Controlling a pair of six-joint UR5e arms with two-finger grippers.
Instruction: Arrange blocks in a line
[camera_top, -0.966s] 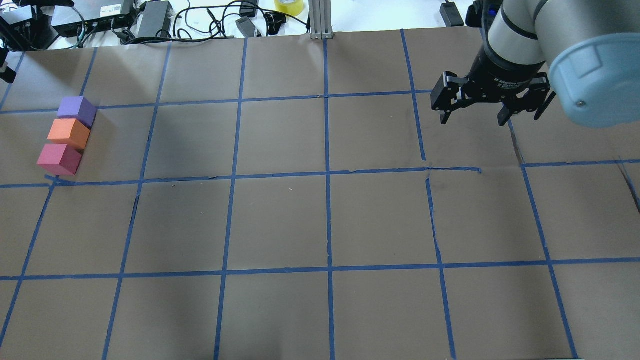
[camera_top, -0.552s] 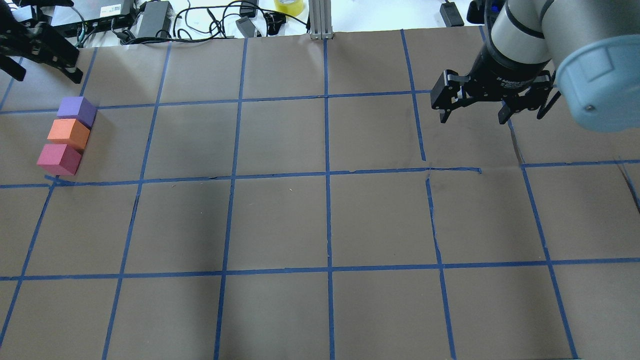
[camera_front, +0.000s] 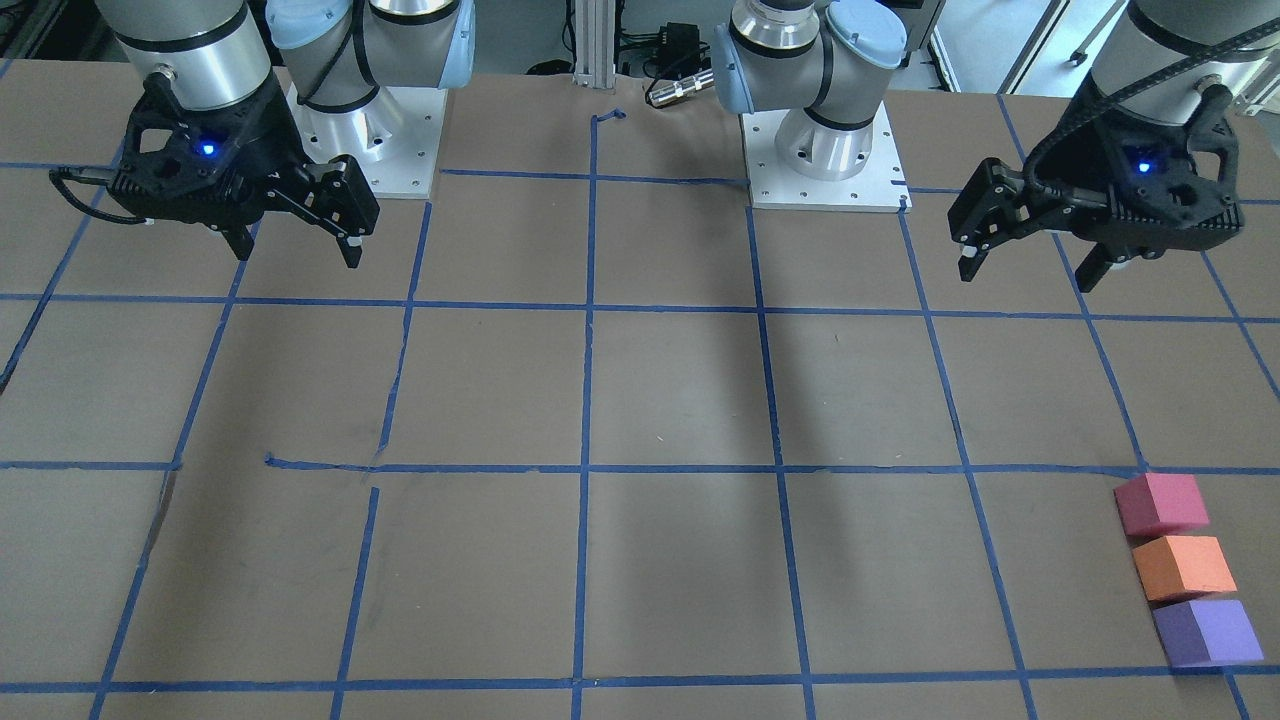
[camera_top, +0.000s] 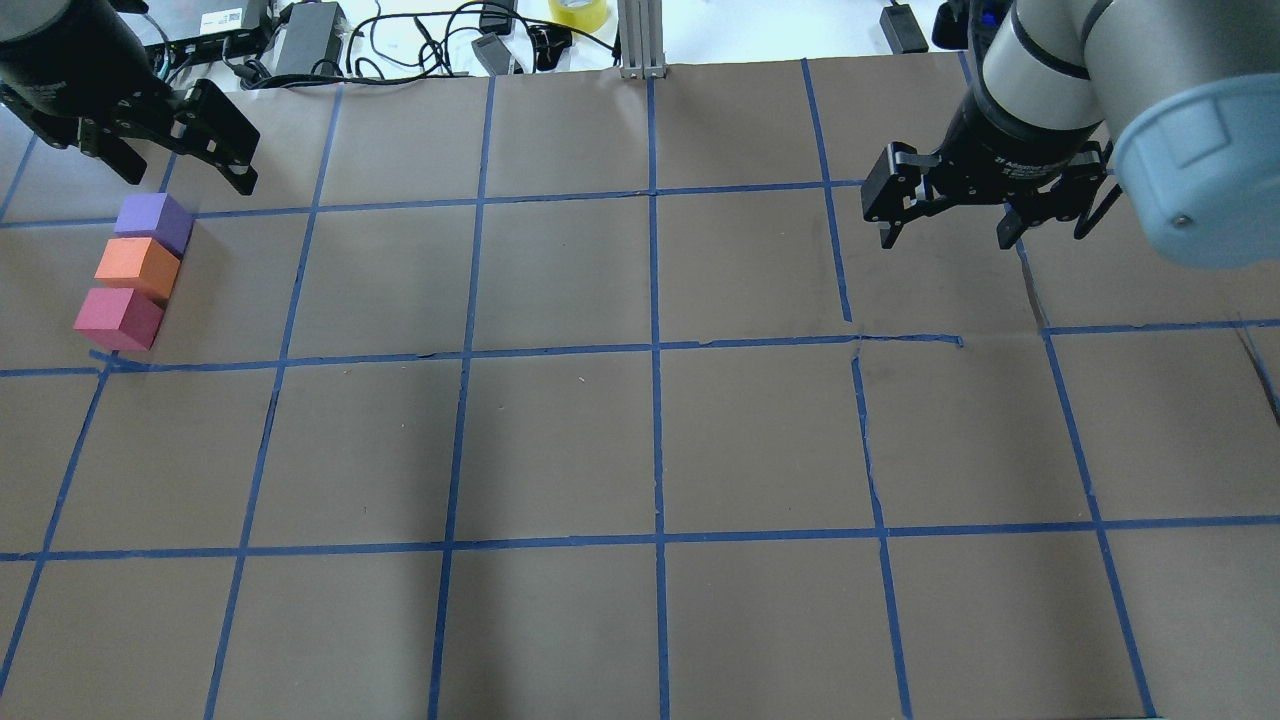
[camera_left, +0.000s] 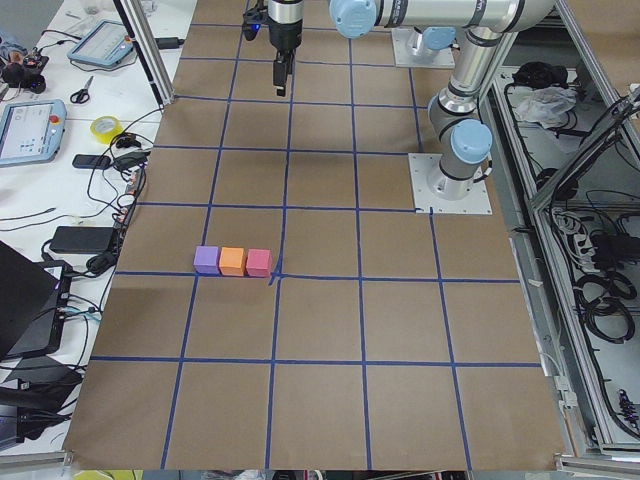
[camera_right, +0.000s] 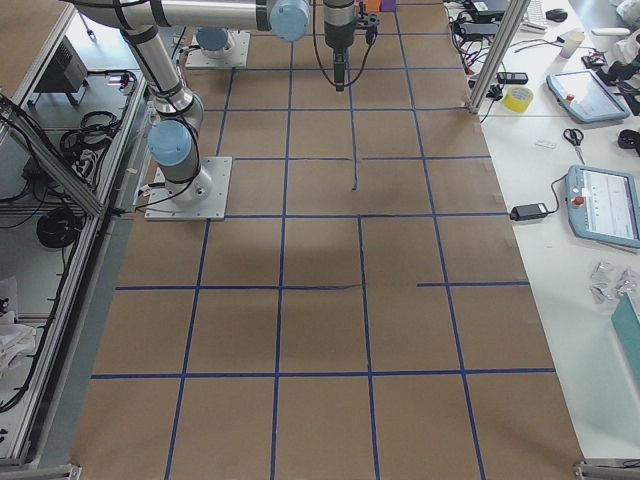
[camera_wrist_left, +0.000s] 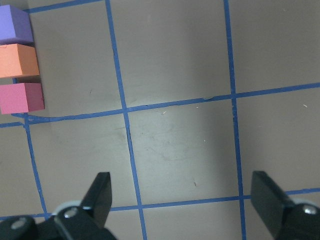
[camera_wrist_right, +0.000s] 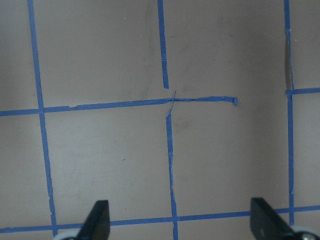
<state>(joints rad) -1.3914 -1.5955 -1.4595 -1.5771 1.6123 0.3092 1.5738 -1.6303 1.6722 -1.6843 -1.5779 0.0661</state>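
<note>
Three blocks lie in a touching row at the table's left end in the overhead view: purple block (camera_top: 152, 218), orange block (camera_top: 135, 264), pinkish-red block (camera_top: 115, 317). They also show in the front view as pinkish-red (camera_front: 1160, 503), orange (camera_front: 1183, 566) and purple (camera_front: 1205, 632), and at the left edge of the left wrist view (camera_wrist_left: 19, 60). My left gripper (camera_top: 188, 178) is open and empty, raised just beyond the purple block; it also shows in the front view (camera_front: 1028, 272). My right gripper (camera_top: 945, 238) is open and empty, raised over the far right of the table (camera_front: 298, 252).
The table is brown paper with a blue tape grid (camera_top: 655, 347). Cables, power bricks and a yellow tape roll (camera_top: 578, 10) lie past the far edge, beside a metal post (camera_top: 640, 40). The two arm bases (camera_front: 830, 150) stand at the robot's side.
My left gripper has come into the overhead view from the far left and moved right, to just beyond the purple block. The right gripper has barely moved. The blocks have not moved.
</note>
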